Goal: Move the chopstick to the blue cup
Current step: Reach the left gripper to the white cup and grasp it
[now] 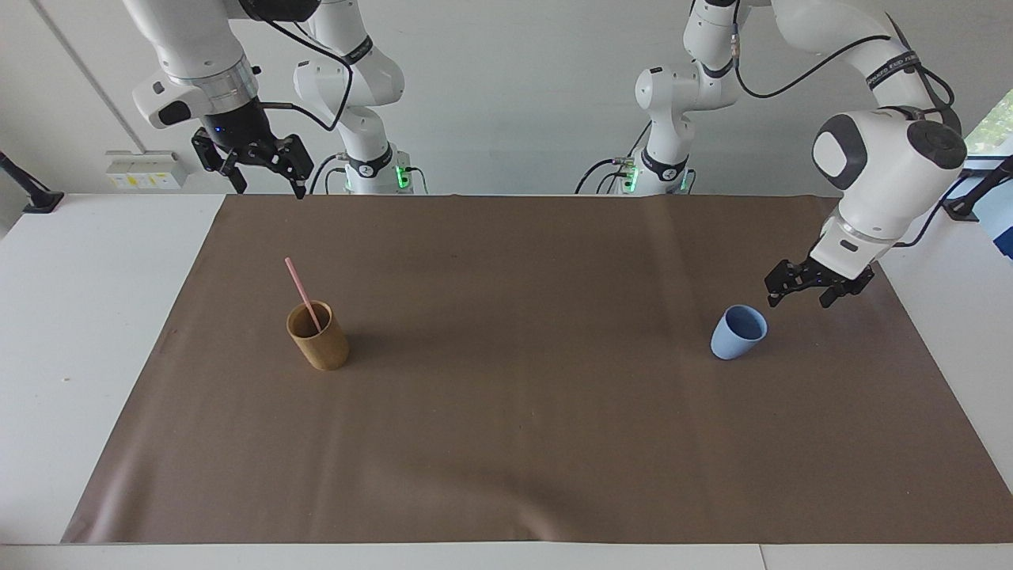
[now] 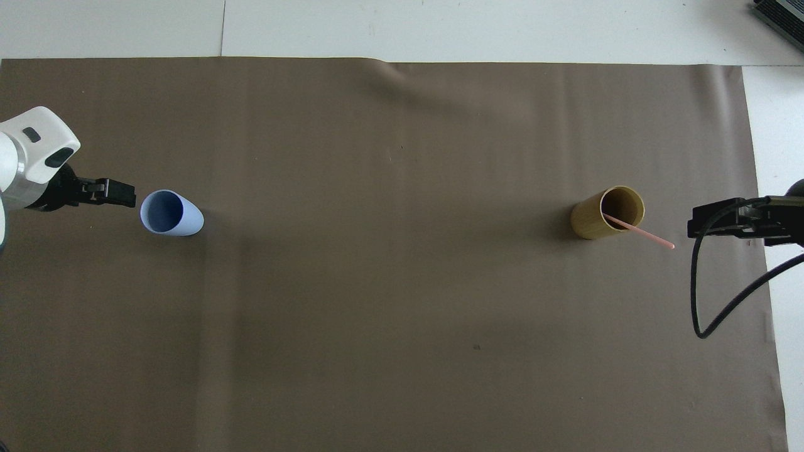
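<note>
- The pink chopstick (image 1: 302, 293) is leaning in the wooden cup (image 1: 318, 336).
- The left gripper (image 1: 799, 298) is hanging open just beside the blue cup (image 1: 737, 332).
- The right gripper (image 1: 269, 187) is waiting open.

Plain brown mat (image 1: 506, 443) on a white worktop (image 1: 63, 332); thin pink chopstick (image 1: 301, 293) in a tan wooden cup (image 1: 320, 344), matte light-blue tapered cup (image 1: 736, 334).
</note>
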Robot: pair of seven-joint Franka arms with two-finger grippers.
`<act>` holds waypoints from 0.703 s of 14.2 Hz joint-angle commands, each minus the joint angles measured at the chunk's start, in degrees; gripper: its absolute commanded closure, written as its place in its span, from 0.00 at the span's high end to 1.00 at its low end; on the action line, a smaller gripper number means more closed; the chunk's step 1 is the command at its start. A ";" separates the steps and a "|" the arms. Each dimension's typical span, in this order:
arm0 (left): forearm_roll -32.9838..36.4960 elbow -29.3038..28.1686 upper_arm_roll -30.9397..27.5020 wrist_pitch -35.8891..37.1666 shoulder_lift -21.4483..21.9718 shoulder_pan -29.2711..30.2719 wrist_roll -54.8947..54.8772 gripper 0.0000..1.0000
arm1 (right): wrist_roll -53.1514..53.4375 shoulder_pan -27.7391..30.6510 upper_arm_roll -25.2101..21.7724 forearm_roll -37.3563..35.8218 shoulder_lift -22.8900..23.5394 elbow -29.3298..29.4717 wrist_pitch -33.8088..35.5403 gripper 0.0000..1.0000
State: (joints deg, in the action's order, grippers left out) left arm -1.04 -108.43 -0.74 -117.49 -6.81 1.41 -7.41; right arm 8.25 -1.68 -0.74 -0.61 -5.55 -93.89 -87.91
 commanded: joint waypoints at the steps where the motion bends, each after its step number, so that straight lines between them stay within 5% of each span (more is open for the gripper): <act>1: -1.42 -3.63 0.65 -4.85 -0.31 0.44 0.20 1.00 | -1.40 0.54 0.03 0.25 -1.49 -1.56 0.10 1.00; 7: -3.53 -7.32 0.65 -11.62 -2.33 0.18 0.38 1.00 | -1.40 0.54 0.03 0.17 -1.49 -1.56 0.10 1.00; 8: -3.62 -7.32 0.65 -11.97 -2.94 0.18 0.47 0.97 | -1.40 0.54 0.03 0.17 -1.49 -1.56 0.10 1.00; 10: -4.67 -8.19 0.65 -13.11 -3.56 0.18 0.47 0.76 | -1.40 0.54 0.03 0.17 -1.49 -1.56 0.10 1.00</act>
State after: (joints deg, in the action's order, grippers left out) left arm -4.18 -115.15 -0.25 -127.88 -9.74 1.40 -7.27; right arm 8.25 -1.68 -0.74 -0.61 -5.55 -93.92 -87.91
